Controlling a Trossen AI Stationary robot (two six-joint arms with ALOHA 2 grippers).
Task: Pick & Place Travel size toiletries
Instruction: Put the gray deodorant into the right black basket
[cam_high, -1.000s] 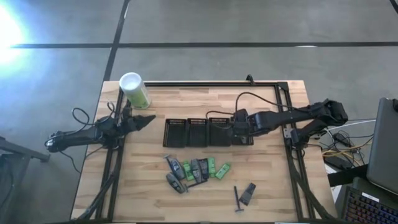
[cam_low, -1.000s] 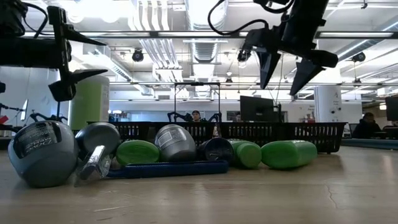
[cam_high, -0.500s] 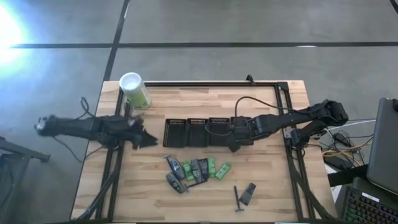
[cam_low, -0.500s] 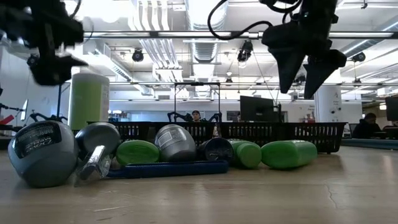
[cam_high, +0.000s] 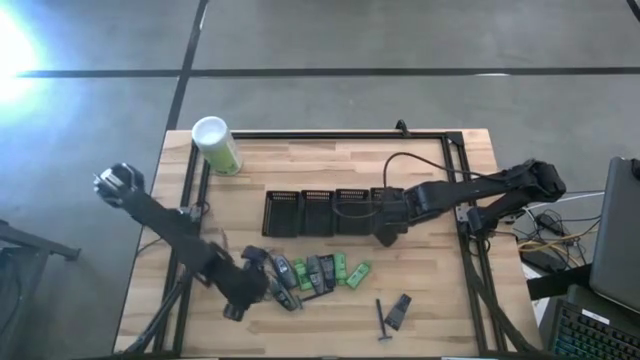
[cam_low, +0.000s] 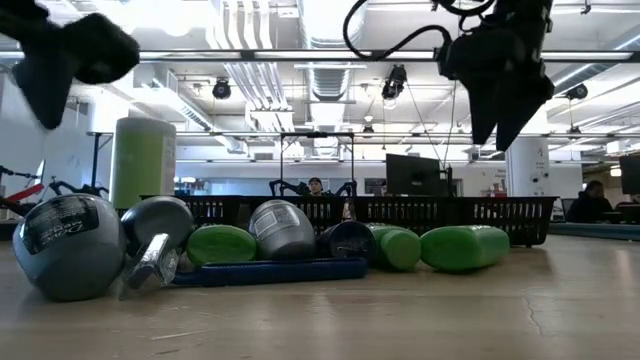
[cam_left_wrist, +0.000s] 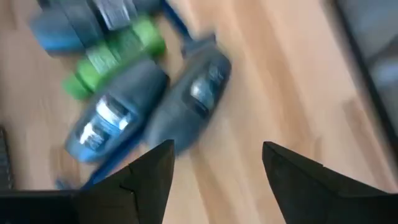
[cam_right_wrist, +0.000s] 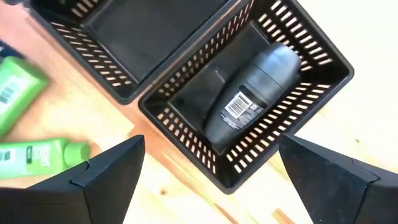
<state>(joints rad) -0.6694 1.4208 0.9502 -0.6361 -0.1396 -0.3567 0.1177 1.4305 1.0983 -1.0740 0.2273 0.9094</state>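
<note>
The left hand (cam_high: 262, 272), fingers spread wide and empty, is seen beside the cluster of travel size toiletries (cam_high: 315, 273) lying on the desk (cam_high: 420, 165) just in front of the row of mesh trays (cam_high: 320, 211). One dark tube (cam_right_wrist: 249, 106) is already lodged in the tray at the end of that row, over which the right hand (cam_high: 383, 237) hangs, fingers also parted and empty. Because the items are packed touching one another, a neighbour could be nudged, or two pinched together, by a careless closing.
</note>
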